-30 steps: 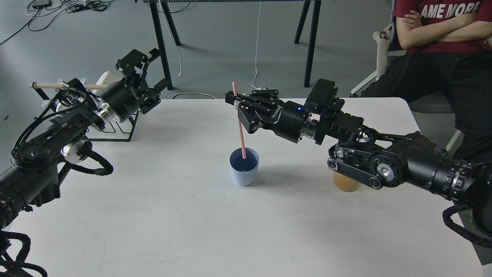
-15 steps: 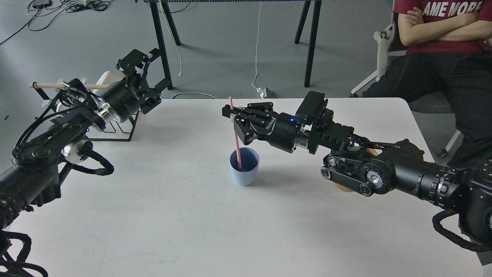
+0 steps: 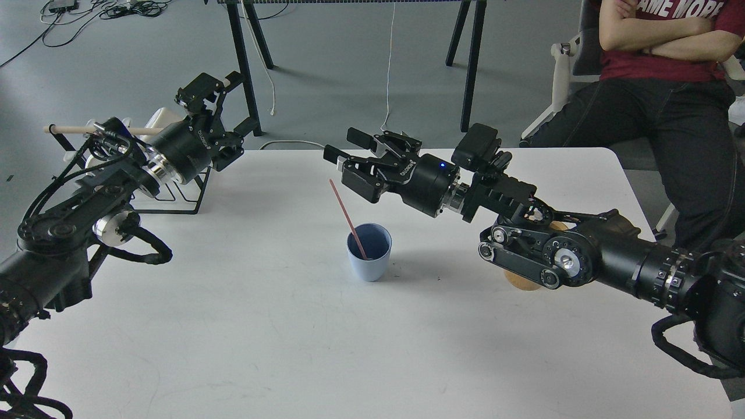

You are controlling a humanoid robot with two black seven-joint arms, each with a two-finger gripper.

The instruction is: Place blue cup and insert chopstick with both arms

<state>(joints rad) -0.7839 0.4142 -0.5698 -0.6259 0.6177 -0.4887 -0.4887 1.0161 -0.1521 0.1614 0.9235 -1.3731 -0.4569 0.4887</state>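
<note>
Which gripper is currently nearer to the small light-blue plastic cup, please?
The right. The right gripper hangs open just above and behind the small light-blue plastic cup, which holds the thin pink stick. The left gripper is far off at the table's left rear corner.

Robotics lab, white test table (image 3: pixel 279 349), bare grey floor (image 3: pixel 326 70), loose cables (image 3: pixel 116 9), seated onlooker (image 3: pixel 657 70)

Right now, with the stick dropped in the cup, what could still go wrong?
1. The chopstick leans far left against the rim of the blue cup; its overhang might tip the light cup.
2. The right gripper, jaws open, hovers just above the stick's top; a low retreat could catch it.
3. The right forearm passes over the wooden holder and could bump it.
</note>
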